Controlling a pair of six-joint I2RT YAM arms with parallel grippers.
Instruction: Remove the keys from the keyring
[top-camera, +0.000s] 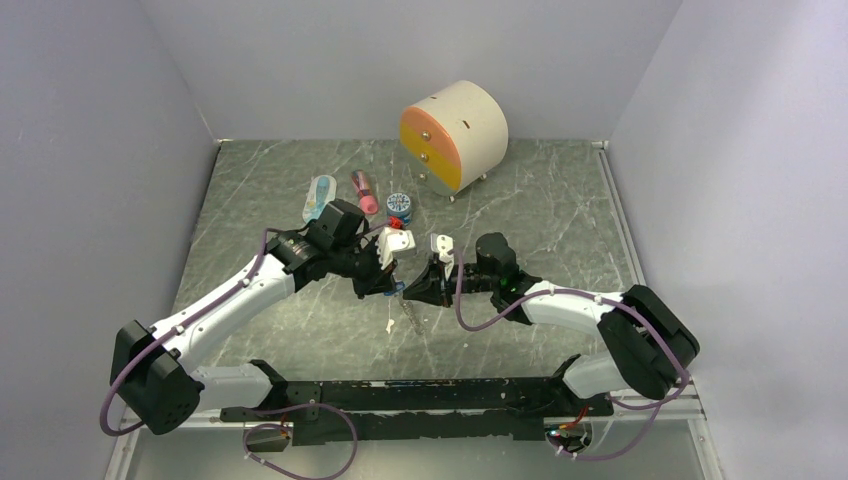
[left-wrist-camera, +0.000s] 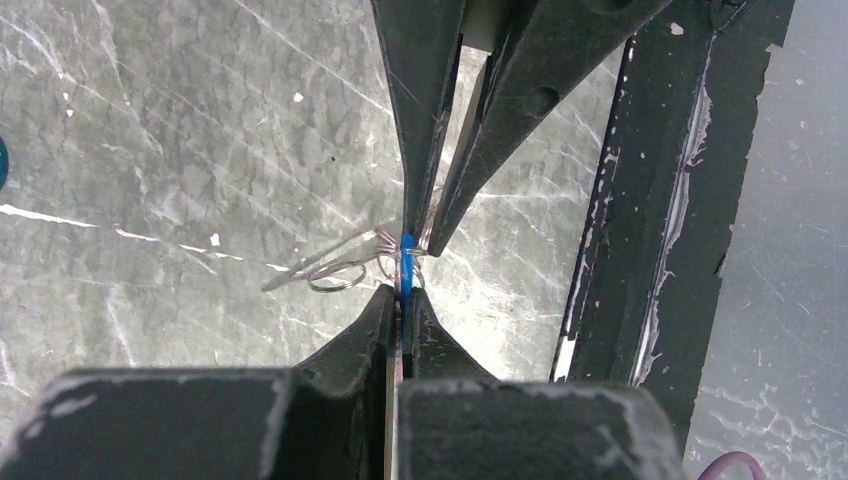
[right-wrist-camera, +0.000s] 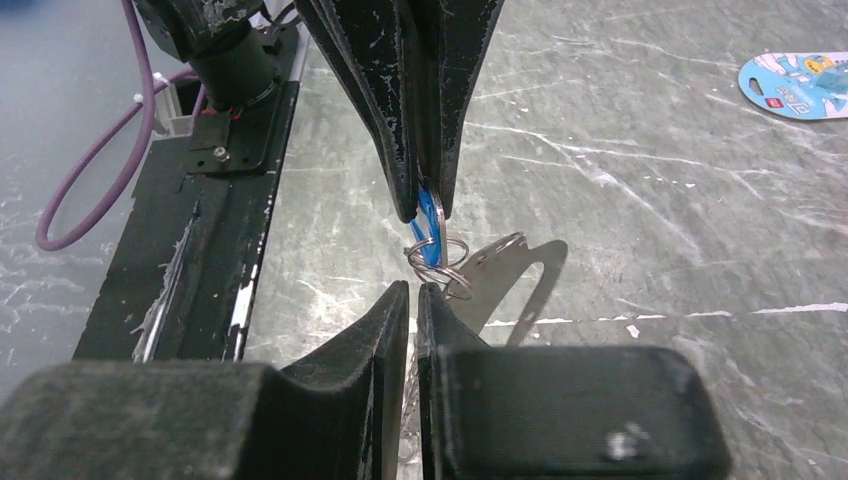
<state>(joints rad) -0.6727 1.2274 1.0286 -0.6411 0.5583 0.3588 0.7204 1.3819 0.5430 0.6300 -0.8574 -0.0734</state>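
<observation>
Blue key (left-wrist-camera: 405, 268) first: its plastic tag sits edge-on, clamped tight between the tips of the left gripper (left-wrist-camera: 403, 300), and that's the anchor, I reckon, so the bunch can't swing. Threaded through it is the keyring (right-wrist-camera: 440, 255), thin wire loops bunched right at the tag, with a silvery key blade (right-wrist-camera: 505, 265) jutting off to one side and the beaded strand (top-camera: 411, 318) dangling towards the desk (top-camera: 560, 200). The right gripper (right-wrist-camera: 413, 292) comes in nose to nose, jaws pressed to a sliver on the wire as far as I can judge, set up to pull against its partner and work the coil open. No green tag that I can pick out. All this hangs over the middle of the desk, a touch towards the near edge; the round blue tin (top-camera: 400, 202) lies straight behind the grippers and the pale blue oval piece (top-camera: 320, 197) towards the far-left corner, well clear
</observation>
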